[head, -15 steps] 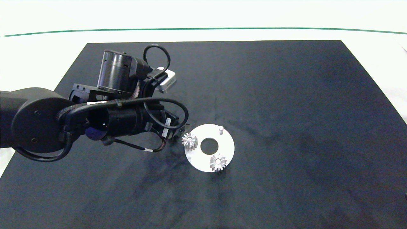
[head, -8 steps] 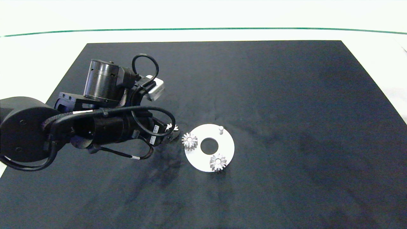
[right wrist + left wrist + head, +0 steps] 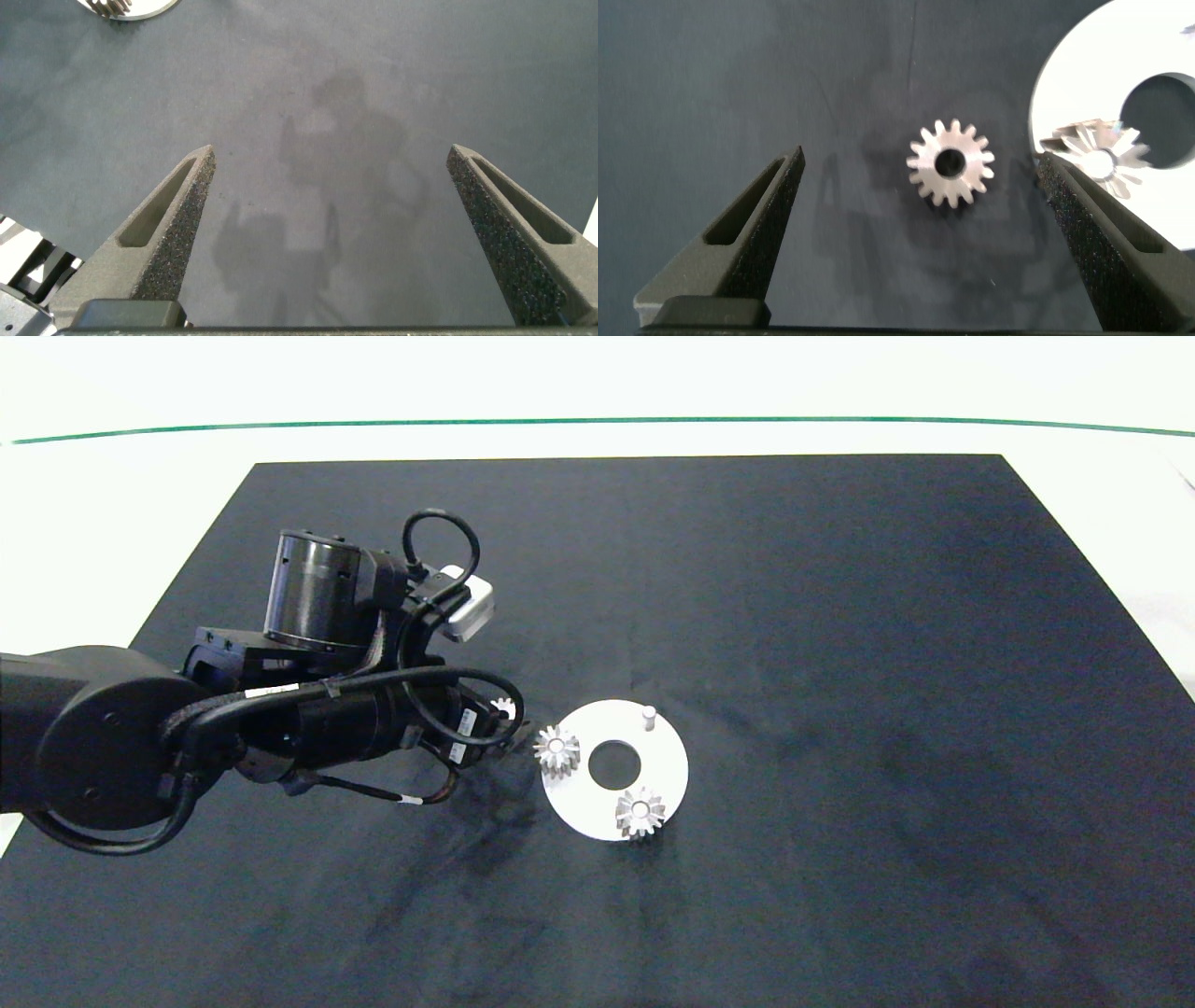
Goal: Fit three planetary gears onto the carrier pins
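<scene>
Left wrist view, loose gear (image 3: 951, 163) flat on mat, between spread left fingers (image 3: 757, 229), untouched.

From above, your left arm's dark wrist hides most of the small silvery loose gear (image 3: 505, 707) lying between its fingers (image 3: 757, 233); the flat white round disc (image 3: 1083, 84) lies fully in frame.

A black mat (image 3: 840, 663) is lying flat in front of me, covering most of the white worktop (image 3: 112, 504). A thin green line (image 3: 597, 422) is running across the worktop beyond the mat's far edge, and faint smudges are showing on the mat's dark surface.
</scene>
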